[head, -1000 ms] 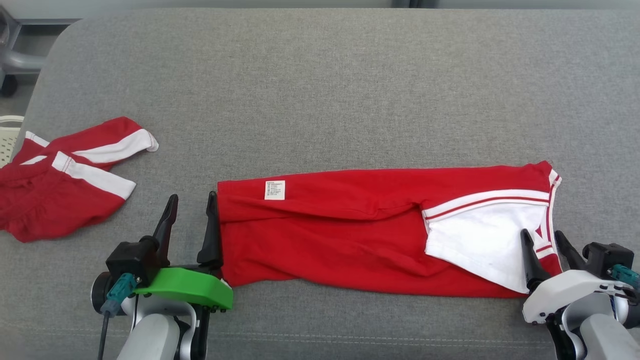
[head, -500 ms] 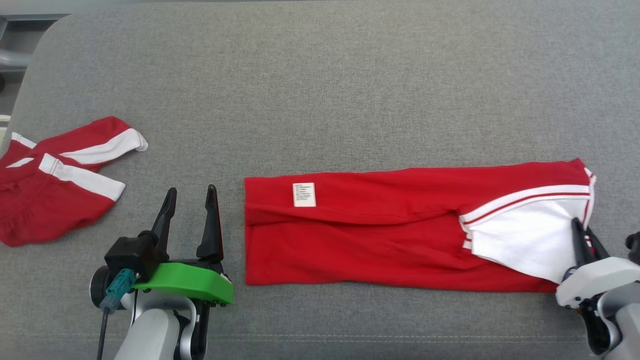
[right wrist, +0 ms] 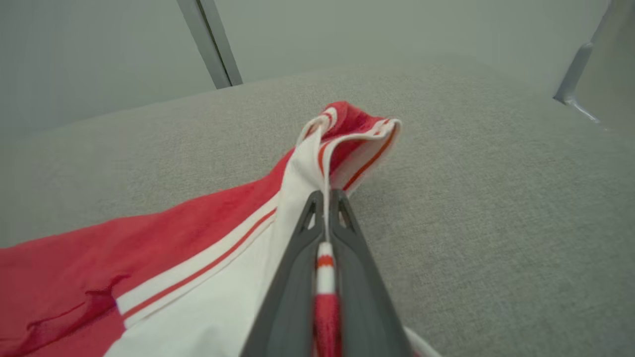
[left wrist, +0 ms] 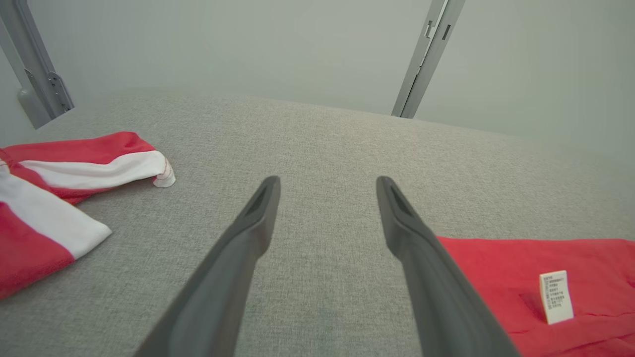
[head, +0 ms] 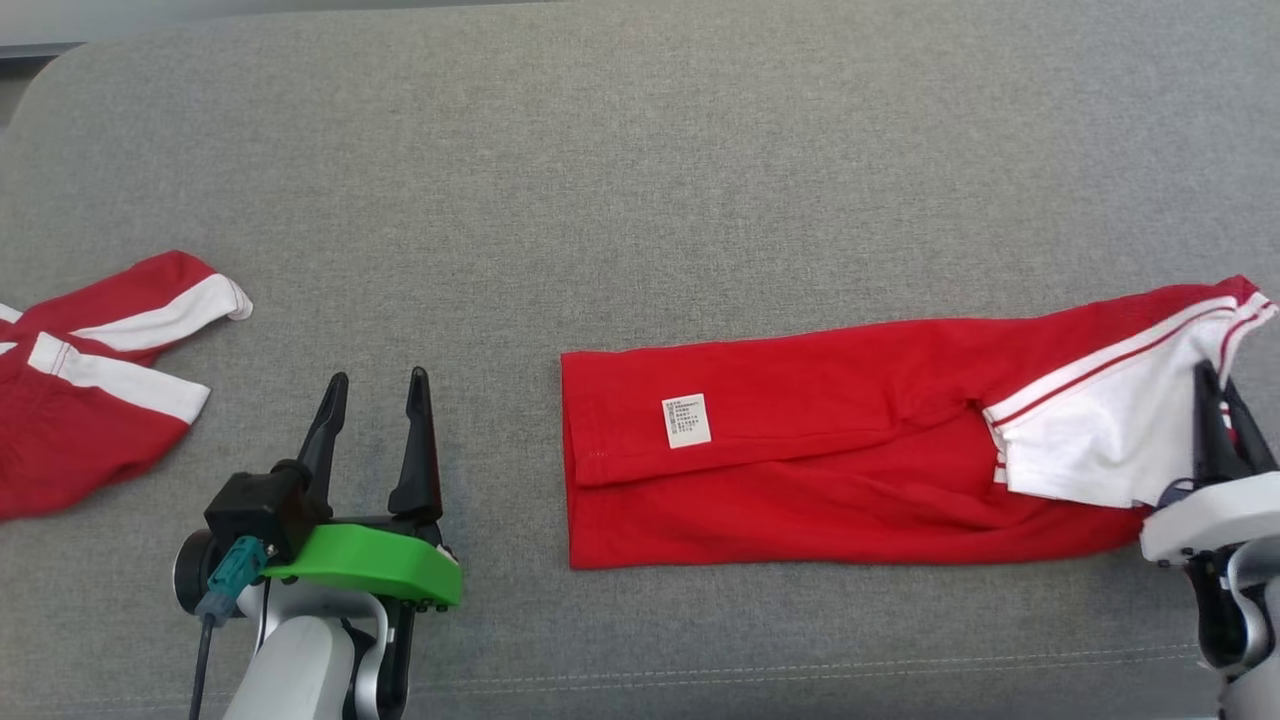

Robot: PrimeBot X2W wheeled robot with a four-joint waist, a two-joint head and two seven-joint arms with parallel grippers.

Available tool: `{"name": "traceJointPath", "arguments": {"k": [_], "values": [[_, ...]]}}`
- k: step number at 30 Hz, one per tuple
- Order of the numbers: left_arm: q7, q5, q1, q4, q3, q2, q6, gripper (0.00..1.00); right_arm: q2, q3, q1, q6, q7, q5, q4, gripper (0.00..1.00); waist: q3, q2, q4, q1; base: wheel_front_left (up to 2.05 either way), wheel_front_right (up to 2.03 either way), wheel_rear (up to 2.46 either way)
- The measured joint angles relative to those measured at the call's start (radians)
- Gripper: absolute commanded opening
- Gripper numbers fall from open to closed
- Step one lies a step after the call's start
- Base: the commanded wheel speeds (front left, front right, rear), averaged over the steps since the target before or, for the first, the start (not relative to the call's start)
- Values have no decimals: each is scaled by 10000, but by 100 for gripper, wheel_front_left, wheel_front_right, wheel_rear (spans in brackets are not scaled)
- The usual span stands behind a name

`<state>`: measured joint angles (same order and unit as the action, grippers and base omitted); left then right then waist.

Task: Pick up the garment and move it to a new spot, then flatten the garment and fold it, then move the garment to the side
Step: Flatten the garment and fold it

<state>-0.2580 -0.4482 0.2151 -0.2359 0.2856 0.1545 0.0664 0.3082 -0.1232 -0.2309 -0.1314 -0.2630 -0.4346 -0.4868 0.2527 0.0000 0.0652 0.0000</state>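
The garment (head: 800, 450) is a red shirt with white panels, folded into a long strip across the grey cushion, a white label (head: 686, 420) on top. My right gripper (head: 1222, 385) is shut on its white-trimmed right end, which is lifted off the cushion; in the right wrist view the striped edge (right wrist: 325, 267) is pinched between the fingers of that gripper (right wrist: 325, 198). My left gripper (head: 377, 385) is open above bare cushion, well left of the garment's left edge. In the left wrist view, the left gripper (left wrist: 327, 186) holds nothing and the garment (left wrist: 570, 277) lies at lower right.
A second red and white garment (head: 90, 380) lies crumpled at the cushion's left edge, also in the left wrist view (left wrist: 59, 198). The grey cushion (head: 640, 200) stretches bare toward the back. Metal frame posts (left wrist: 426, 54) stand beyond it.
My right gripper shut on the garment's right end and pulled it rightward and up; the garment's left edge slid away from my left gripper. The head view also shifted.
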Motion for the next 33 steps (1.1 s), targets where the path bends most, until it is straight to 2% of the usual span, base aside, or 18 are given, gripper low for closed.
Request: {"name": "traceJointPath", "arguments": {"k": [4, 10, 15, 18, 22, 33], "values": [[-2, -6, 1, 13, -4, 42, 0, 100, -372, 842, 217, 2, 117, 100, 1620, 0, -41, 0, -122, 0, 0, 0, 0], [-2, -17, 5, 29, 59, 56, 35, 100, -1055, 2353, 584, 2, 1271, 111, 4445, 0, -108, 0, -181, 0, 0, 0, 0], [-2, -48, 99, -8, 127, -10, 25, 100, -1448, 3912, 577, 8, 2105, -38, 5611, 0, -97, 0, -53, 0, 0, 0, 0], [-2, -71, 227, -56, 207, -113, -61, 100, -1645, 4989, 328, 10, 2322, -146, 5425, 0, -94, 0, 138, 0, 0, 0, 0], [-2, -73, 267, -153, 221, -155, -140, 100, -1806, 5735, -62, 8, 2165, -370, 4537, 0, -88, 0, 373, 0, 0, 0, 0], [-2, 23, 449, -351, 359, -395, -370, 100, -2113, 6683, -1058, 10, 1231, -1028, 1841, 0, 14, 0, 987, 0, 0, 0, 0]]}}
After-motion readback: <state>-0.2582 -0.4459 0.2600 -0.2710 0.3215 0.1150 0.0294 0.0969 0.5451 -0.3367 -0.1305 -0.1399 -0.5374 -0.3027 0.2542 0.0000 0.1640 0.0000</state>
